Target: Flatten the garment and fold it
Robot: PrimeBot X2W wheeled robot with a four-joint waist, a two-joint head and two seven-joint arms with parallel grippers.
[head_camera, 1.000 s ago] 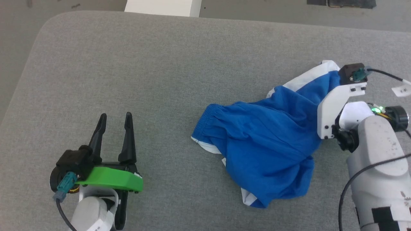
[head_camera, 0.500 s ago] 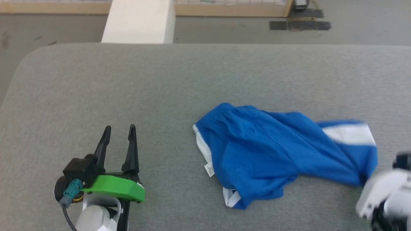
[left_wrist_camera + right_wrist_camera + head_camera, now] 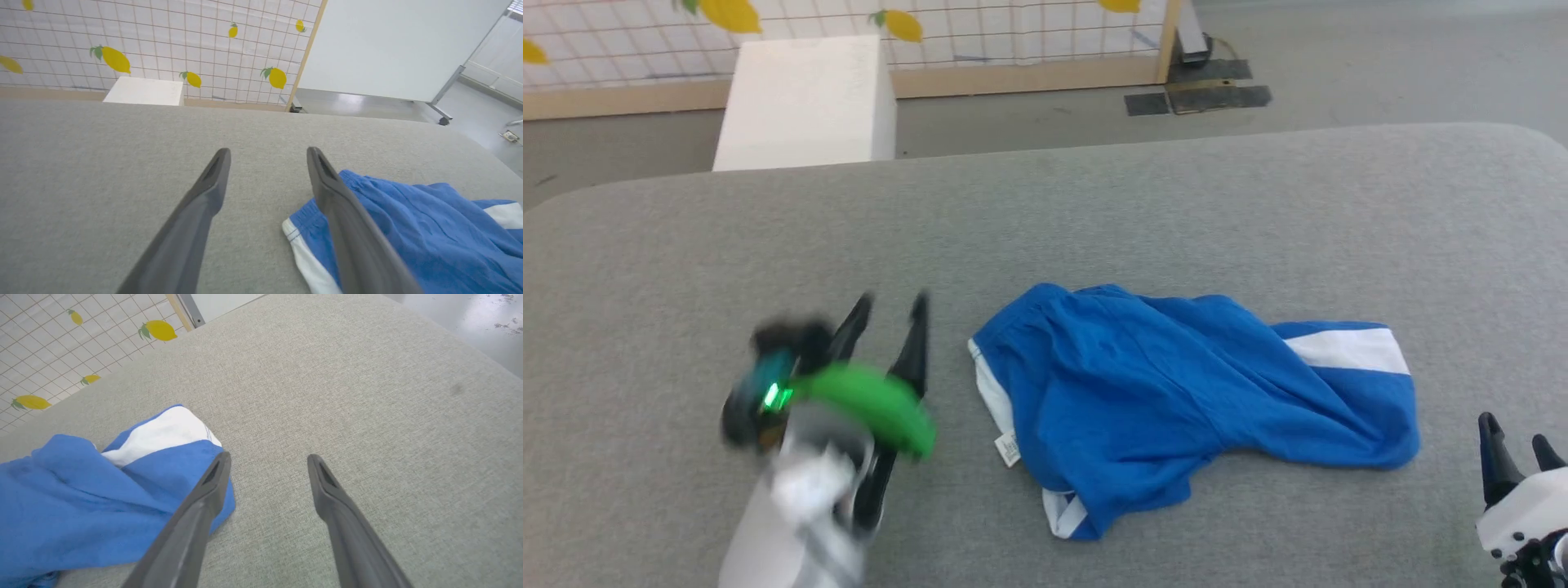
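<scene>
The garment, bright blue shorts with white stripes, lies crumpled on the grey table, waistband to the left with a small white label and a white stripe at its right end. My left gripper is open, blurred, just left of the waistband; in the left wrist view the left gripper has the garment beside its right finger. My right gripper stands open at the lower right, off the cloth. In the right wrist view the right gripper is empty with the garment at its left finger.
The grey padded table has bare room behind and to both sides of the shorts. Beyond its far edge stand a white box on the floor and a lemon-patterned grid wall. A white board on wheels stands further right.
My right gripper has let go of the shorts and drawn back to the lower right. The shorts have dropped flatter on the table. My left gripper has moved right toward the waistband. The camera tilted up.
</scene>
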